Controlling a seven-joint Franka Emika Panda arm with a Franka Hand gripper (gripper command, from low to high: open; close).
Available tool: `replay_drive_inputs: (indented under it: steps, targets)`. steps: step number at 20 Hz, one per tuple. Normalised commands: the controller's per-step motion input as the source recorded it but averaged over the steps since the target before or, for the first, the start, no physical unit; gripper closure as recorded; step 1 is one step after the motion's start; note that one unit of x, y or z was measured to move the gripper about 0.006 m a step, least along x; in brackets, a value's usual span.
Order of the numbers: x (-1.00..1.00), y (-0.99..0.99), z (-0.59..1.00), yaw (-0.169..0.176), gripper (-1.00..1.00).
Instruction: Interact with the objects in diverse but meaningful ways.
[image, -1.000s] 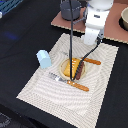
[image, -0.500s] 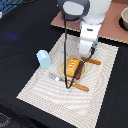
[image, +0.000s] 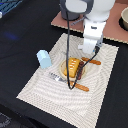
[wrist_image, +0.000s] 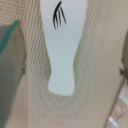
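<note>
Black cloth covers the bench (image: 20, 30), and a cream woven placemat (image: 45, 87) is spread across its middle. Near the centre of the mat a ridged orange-yellow block (image: 73, 67) is seen lying on a small round plate (image: 64, 64). A light blue faceted cup (image: 43, 59) stands just inside the mat's edge toward the exterior view's left. Orange-handled cutlery (image: 82, 88) lies beside the plate, and a second orange handle (image: 92, 62) shows beyond it. The white arm (image: 92, 32) is held above the mat's far side. In the wrist view a flat white piece with a dark claw mark (wrist_image: 62, 45) is seen on the weave between the gripper (wrist_image: 72, 70) fingers (wrist_image: 11, 55), which are spread wide with nothing held.
</note>
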Motion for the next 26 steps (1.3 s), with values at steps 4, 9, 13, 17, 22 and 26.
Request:
replay_drive_inputs:
  steps: [4,9,13,17,22,26]
  targets:
    - [-0.38,0.00,0.84,0.000,-1.00]
    - [-0.43,0.00,0.85,0.000,-1.00]
    - [-0.47,-0.01,0.88,0.000,-1.00]
    - [-0.54,-0.19,0.48,0.000,-1.00]
    - [-0.66,-0.39,0.09,0.008,-1.00]
    - [-0.66,-0.50,0.00,0.017,-1.00]
